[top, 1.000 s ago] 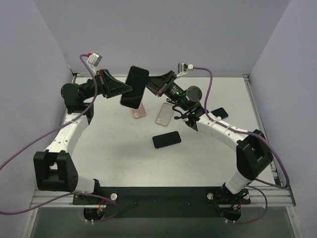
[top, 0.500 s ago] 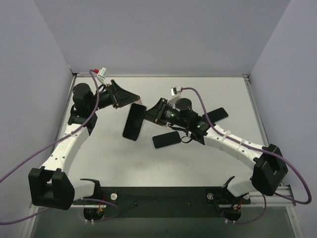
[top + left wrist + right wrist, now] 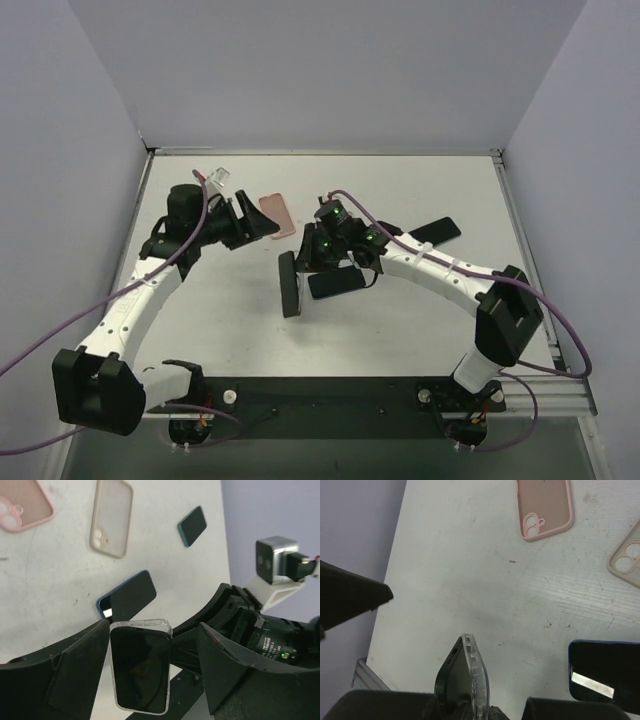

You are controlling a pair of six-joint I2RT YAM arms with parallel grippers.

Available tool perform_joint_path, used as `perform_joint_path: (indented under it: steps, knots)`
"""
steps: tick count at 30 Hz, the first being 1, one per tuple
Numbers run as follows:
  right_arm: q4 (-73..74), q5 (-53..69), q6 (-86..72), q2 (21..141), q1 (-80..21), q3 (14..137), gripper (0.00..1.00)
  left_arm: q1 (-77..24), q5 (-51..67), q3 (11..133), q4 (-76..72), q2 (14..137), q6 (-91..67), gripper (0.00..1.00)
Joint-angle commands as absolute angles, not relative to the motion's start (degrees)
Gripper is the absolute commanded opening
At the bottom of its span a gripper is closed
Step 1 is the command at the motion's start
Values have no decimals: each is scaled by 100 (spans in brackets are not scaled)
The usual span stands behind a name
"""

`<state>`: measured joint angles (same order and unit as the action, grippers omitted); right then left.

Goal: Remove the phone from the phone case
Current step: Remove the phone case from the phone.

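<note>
Right wrist: phone (image 3: 462,675) between fingers (image 3: 385,706) (edge-on)

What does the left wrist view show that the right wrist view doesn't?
Only the left wrist view shows the dark screen of the cased phone, a small teal phone farther off, and the right arm's wrist camera. Only the right wrist view shows that phone edge-on, with the rim of its clear case, and the metal rail at the table's edge. Both show the pink case, the beige case and the blue phone.
</note>
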<state>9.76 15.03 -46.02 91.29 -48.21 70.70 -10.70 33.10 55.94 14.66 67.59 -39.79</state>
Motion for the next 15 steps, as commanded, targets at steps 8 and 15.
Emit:
perform_joint_path:
  steps: [8, 15]
  knots:
    - [1924, 775, -4184, 10046, -5212, 8200, 0, -2408, 950, 6231, 3734, 7461, -4253, 76]
    - [2083, 282, -4113, 10107, -5300, 8244, 0, -2575, 940, 6214, 3770, 7927, -4491, 75]
